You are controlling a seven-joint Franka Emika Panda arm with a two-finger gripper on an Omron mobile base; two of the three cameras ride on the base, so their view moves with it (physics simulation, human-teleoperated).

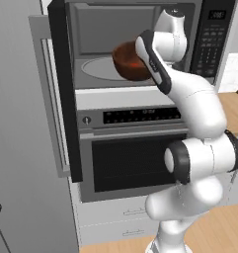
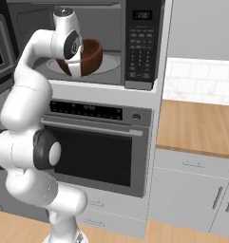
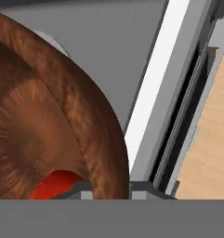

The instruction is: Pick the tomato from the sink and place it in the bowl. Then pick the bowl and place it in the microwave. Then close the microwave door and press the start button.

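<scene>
Though the arm's last links hide the gripper in both base views, the hand view shows one dark fingertip [image 3: 78, 189] at the inner wall of the bowl [image 3: 53, 116] and one outside [image 3: 141, 189], so the wall sits between them; whether they actually pinch it cannot be told. The bowl hangs tilted inside the microwave [image 1: 140, 44], above the turntable plate [image 1: 98, 69]. The tomato [image 3: 55, 183] lies inside it, mostly hidden. The microwave door [image 1: 66, 94] stands open. The keypad [image 2: 140, 47] and display lettering is unreadable.
</scene>
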